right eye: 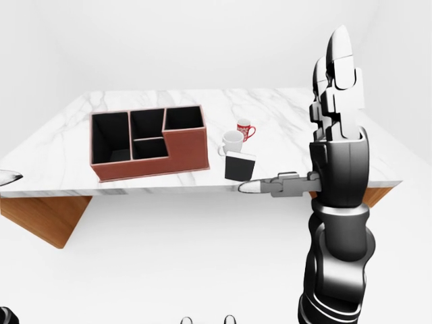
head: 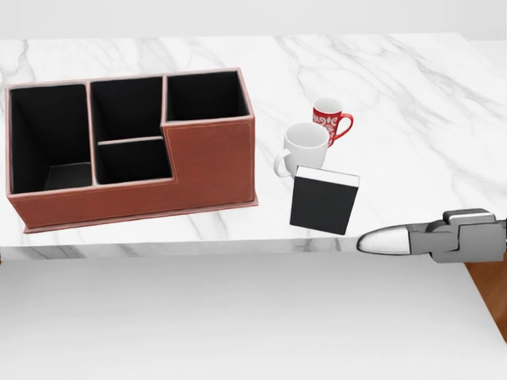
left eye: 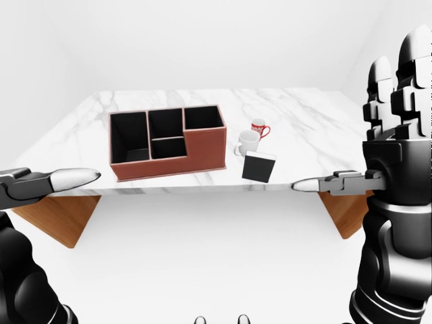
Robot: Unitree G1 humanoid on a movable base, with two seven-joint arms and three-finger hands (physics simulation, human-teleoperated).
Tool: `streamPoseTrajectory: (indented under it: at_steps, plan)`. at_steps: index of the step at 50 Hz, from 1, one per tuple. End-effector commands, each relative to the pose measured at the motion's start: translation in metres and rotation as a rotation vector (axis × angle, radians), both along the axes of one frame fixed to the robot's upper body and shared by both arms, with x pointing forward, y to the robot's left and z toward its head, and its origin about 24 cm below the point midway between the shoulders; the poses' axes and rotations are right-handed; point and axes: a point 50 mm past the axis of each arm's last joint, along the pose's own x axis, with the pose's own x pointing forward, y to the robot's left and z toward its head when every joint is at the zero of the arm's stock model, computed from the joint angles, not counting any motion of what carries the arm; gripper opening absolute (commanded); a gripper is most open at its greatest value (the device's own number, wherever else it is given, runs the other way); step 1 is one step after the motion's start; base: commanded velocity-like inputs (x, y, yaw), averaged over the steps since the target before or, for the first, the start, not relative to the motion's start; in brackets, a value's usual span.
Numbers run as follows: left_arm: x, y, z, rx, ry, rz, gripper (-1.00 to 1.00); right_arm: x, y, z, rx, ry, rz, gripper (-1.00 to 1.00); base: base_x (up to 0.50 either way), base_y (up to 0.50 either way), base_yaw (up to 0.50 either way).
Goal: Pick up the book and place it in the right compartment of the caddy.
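Head view looking steeply down, close on table [head: 412, 87]; eye views sitting farther back, sharing whole tabletop.

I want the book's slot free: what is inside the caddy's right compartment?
Nothing shows inside the caddy's right compartment: only black walls. Its floor is hidden by the tall brown wall. The book stands on the table, by the white mug.

The caddy's left wall is just inside the head view's left edge. The white mug [head: 304, 148], right of the caddy, has its base hidden behind the book [head: 322, 200]. The red mug [head: 330, 119] pattern is too small to read. The right hand [head: 432, 237] is cut by the head view's right edge. The left hand [left eye: 40, 184] runs off the left-eye view.
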Motion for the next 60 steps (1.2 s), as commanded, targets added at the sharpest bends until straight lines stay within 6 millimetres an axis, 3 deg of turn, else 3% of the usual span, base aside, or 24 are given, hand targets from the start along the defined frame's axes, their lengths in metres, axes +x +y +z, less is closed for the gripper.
streamPoseTrajectory:
  at_steps: [1,42,60]
  plan:
    - [0.000,0.000,0.001,-0.005,-0.006,-0.003,1.00,0.001,0.002,0.000,-0.012,0.004,0.002,1.00,0.39,-0.05,0.00]
    - [-0.003,0.003,0.004,-0.007,-0.022,0.004,1.00,0.000,0.005,-0.006,-0.027,0.029,0.006,1.00,0.48,-0.05,0.00]
    - [-0.004,0.004,0.004,-0.008,-0.021,0.010,1.00,-0.008,0.010,-0.004,-0.067,0.018,0.016,1.00,0.13,-0.01,0.00]
